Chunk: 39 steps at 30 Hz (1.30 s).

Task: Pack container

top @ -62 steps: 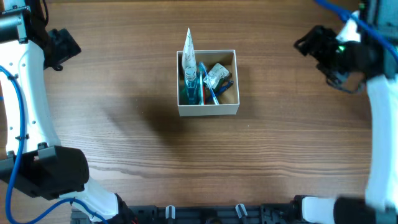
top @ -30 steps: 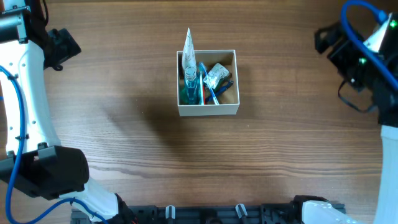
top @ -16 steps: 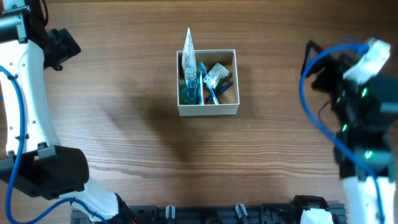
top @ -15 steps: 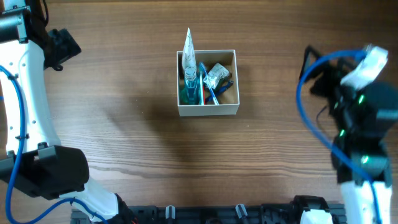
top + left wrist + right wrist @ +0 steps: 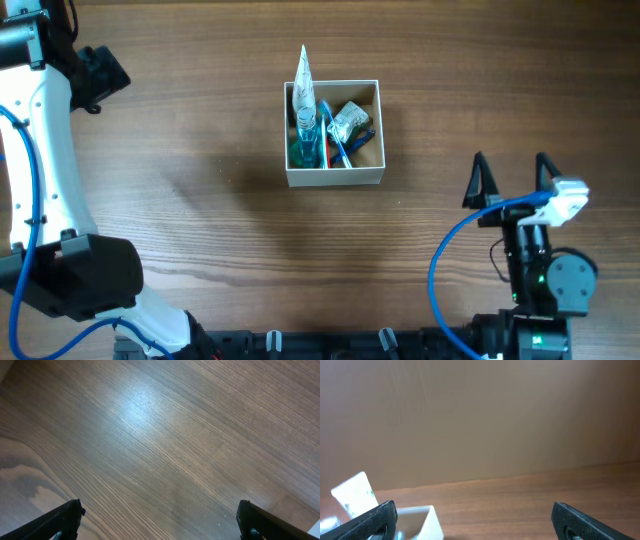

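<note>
The container, a small square box with white walls and a tan inside, stands at the table's middle. It holds a white tube that sticks out over the far rim, a blue toothbrush and a silver packet. My right gripper is open and empty at the front right, well apart from the box. The right wrist view shows its open gripper facing the container's corner and the tube. My left gripper is at the far left; its wrist view shows it open over bare wood.
The left arm's white link runs down the left edge to its base. The right arm's base with a blue cable sits at the front right. A wood-toned wall rises behind the table.
My right arm has swung from the far right edge down to the front right, and its open fingers now point toward the far side. The left arm and the container have not moved.
</note>
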Each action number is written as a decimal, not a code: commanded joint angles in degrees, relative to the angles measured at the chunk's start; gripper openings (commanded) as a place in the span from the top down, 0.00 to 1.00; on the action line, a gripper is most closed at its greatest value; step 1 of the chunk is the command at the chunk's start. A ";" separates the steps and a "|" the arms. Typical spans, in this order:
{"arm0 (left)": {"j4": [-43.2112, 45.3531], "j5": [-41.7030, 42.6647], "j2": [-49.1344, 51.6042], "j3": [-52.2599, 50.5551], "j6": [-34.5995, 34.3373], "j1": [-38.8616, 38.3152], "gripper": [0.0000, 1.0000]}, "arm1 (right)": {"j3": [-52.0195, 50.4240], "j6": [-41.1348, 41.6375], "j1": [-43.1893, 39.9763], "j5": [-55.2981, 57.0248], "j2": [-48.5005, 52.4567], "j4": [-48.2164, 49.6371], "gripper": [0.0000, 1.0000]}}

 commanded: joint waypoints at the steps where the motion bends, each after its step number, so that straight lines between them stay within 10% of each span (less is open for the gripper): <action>1: 0.00 0.52 0.17 -0.20 -0.52 0.22 0.00 | -4.13 -3.52 0.17 -0.24 -4.72 1.40 0.00; 39: 0.00 0.52 0.17 -0.20 -0.52 0.22 0.00 | -14.91 -3.23 1.64 0.00 -15.98 -5.16 0.00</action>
